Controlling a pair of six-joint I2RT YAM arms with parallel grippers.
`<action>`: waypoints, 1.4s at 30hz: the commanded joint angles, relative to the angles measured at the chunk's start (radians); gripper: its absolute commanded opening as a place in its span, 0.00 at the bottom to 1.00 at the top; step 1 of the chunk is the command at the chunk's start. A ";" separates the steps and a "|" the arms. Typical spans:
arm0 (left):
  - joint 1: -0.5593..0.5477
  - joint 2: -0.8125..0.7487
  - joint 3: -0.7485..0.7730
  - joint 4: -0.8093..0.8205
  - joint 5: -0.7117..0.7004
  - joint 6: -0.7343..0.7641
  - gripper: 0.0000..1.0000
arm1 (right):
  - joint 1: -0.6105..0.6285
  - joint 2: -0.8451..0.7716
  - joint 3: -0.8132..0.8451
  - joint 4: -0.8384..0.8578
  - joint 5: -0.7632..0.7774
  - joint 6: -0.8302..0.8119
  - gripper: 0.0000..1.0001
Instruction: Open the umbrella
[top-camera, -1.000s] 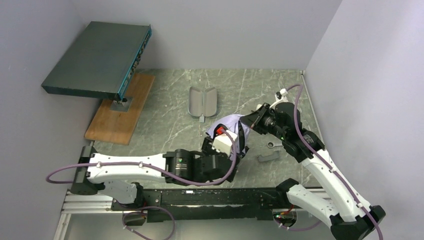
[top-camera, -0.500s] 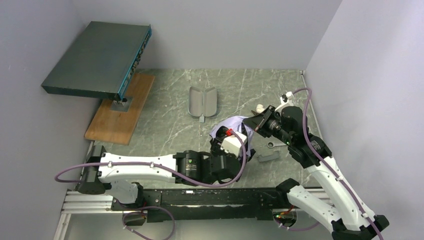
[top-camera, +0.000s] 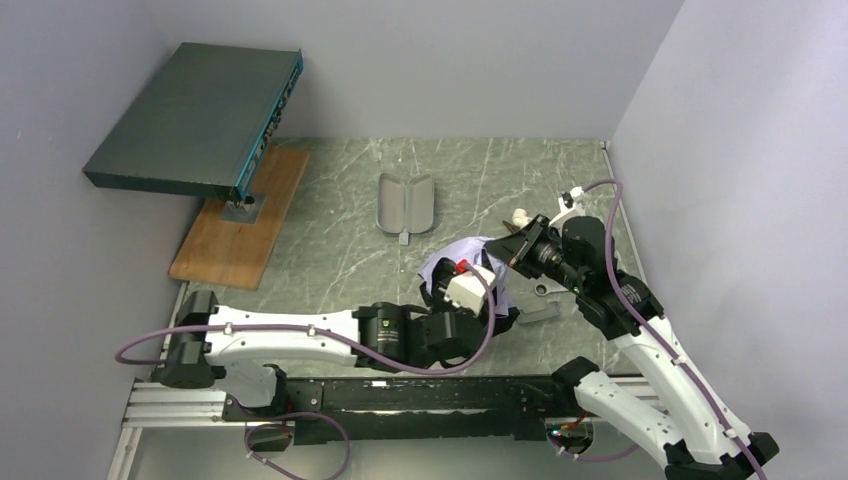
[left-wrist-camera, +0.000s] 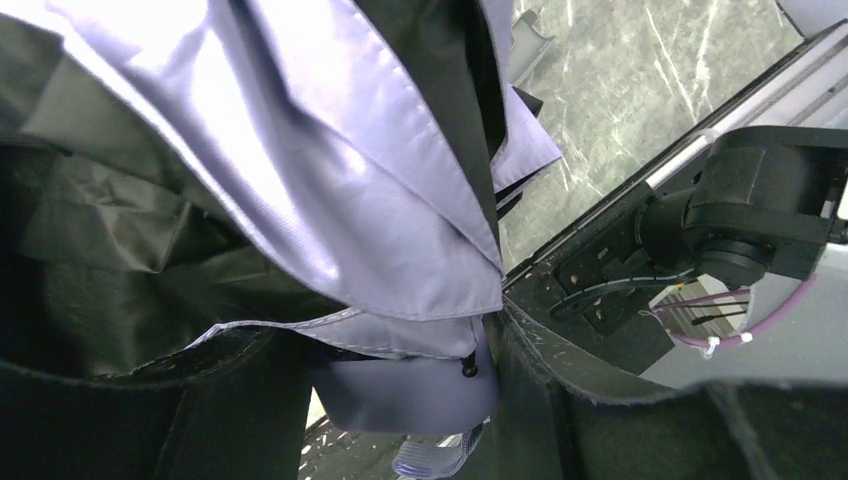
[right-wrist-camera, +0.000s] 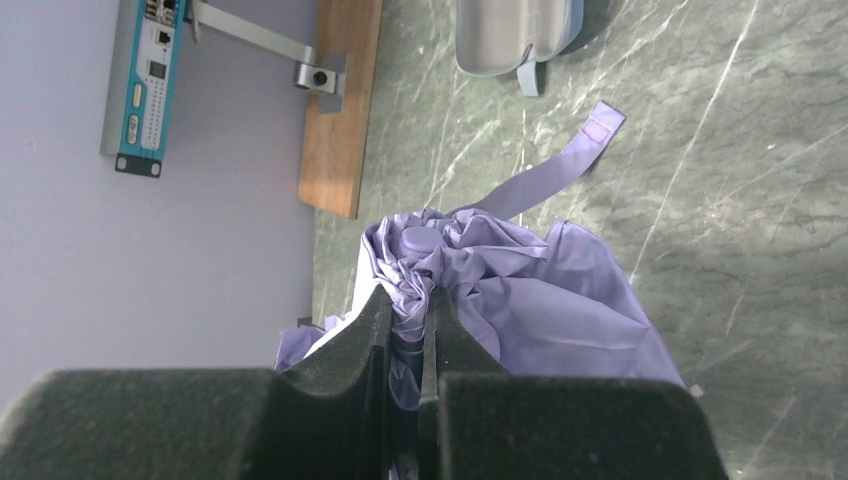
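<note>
The umbrella (top-camera: 468, 256) is a bunched pale lavender canopy at the middle right of the table, held up between both arms. My right gripper (top-camera: 506, 247) is shut on the gathered fabric at its top end (right-wrist-camera: 415, 275), close to a small round cap (right-wrist-camera: 420, 240). My left gripper (left-wrist-camera: 400, 400) comes from the near side. Its dark fingers (left-wrist-camera: 600, 410) stand on either side of a smooth pale rounded part of the umbrella (left-wrist-camera: 400, 395) and press against it. Loose folds (left-wrist-camera: 330, 150) with dark lining hang above. The shaft is hidden.
A dark teal flat box (top-camera: 195, 118) sits on a stand over a wooden board (top-camera: 240, 225) at the far left. An open grey case (top-camera: 405, 203) lies behind the umbrella. Two small grey parts (top-camera: 538, 313) lie to its right. A lavender strap (right-wrist-camera: 560, 165) hangs above the marble.
My left arm has pushed right and forward along the umbrella, and its jaws have narrowed around the pale rounded part. My right gripper has shifted slightly with the fabric.
</note>
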 joint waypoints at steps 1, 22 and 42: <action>-0.003 -0.112 -0.113 0.110 0.056 -0.026 0.14 | -0.002 -0.002 0.072 0.071 0.030 -0.029 0.00; -0.087 -0.161 -0.166 0.039 -0.047 -0.133 1.00 | -0.046 0.035 0.034 0.123 -0.077 0.027 0.00; 0.024 -0.112 -0.119 0.158 0.164 -0.087 0.00 | -0.044 -0.003 0.007 0.149 -0.097 -0.034 0.16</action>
